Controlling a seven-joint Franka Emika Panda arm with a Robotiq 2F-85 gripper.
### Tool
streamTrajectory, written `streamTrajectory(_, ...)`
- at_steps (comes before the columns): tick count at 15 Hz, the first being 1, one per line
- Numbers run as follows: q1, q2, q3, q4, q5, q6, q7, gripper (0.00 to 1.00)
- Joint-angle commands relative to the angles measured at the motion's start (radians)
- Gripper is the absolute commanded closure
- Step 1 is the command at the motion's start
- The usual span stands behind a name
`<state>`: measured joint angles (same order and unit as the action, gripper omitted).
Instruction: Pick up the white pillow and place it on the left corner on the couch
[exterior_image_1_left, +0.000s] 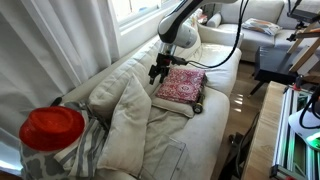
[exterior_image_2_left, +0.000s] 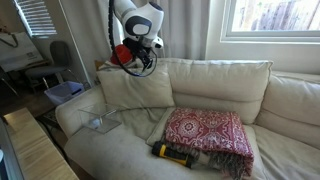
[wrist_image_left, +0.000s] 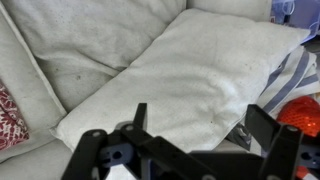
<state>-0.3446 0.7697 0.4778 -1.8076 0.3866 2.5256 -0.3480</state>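
1. The robot's hand (wrist_image_left: 198, 114) hovers over the couch (exterior_image_2_left: 288, 108), released, with its fingers spread wide and nothing between them.
2. The white pillow (wrist_image_left: 190, 75) leans on the back cushions near one end of the couch.
3. A red patterned blanket (exterior_image_2_left: 205, 135) lies on the seat beside it.

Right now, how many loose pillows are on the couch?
1. The white pillow leans against the back of the couch toward one end. The red patterned blanket lies flat on the seat beside it. More could be hidden outside the frame.
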Motion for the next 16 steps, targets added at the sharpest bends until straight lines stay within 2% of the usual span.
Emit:
streamTrajectory(1, -0.104, -0.173, 0.016, -0.158, 0.127, -0.066, -0.168, 0.00)
streamTrajectory(4, -0.156, -0.283, 0.006, -0.236, 0.274, -0.095, -0.312, 0.00)
streamTrajectory(6, -0.162, -0.347, -0.030, -0.265, 0.382, -0.179, -0.415, 0.00)
streamTrajectory(9, -0.101, -0.430, -0.150, -0.303, 0.496, -0.274, -0.509, 0.00)
streamTrajectory(11, -0.051, -0.466, -0.231, -0.323, 0.529, -0.311, -0.533, 0.00)
streamTrajectory(12, -0.004, -0.418, -0.265, -0.263, 0.515, -0.312, -0.511, 0.00)
streamTrajectory(14, 0.015, -0.446, -0.304, -0.283, 0.528, -0.324, -0.521, 0.00)
streamTrajectory(16, 0.023, -0.453, -0.310, -0.291, 0.530, -0.323, -0.521, 0.00)
